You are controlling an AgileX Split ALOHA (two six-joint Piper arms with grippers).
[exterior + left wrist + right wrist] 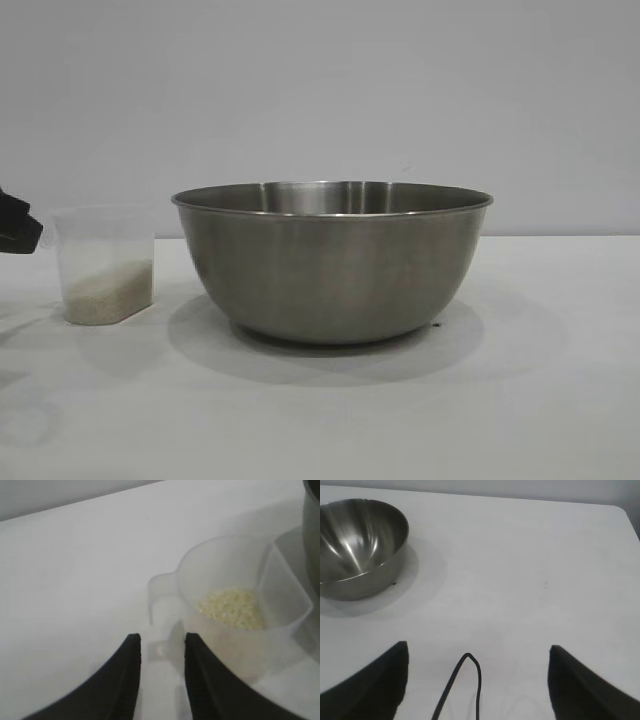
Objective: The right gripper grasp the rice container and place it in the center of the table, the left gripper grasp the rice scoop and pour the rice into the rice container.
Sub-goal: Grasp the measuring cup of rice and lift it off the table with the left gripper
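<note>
Rice (231, 608) lies in the clear plastic measuring scoop (235, 605) beside the steel bowl (332, 262); the left gripper (161, 647), fingers narrowly parted, is just short of its handle, apparently to pinch it.

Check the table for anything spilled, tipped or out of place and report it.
Nothing stands out. The rice container sits upright on the table, with no grains showing in its visible part. The rice scoop stands upright beside it, the rice inside. No grains lie loose on the table.
</note>
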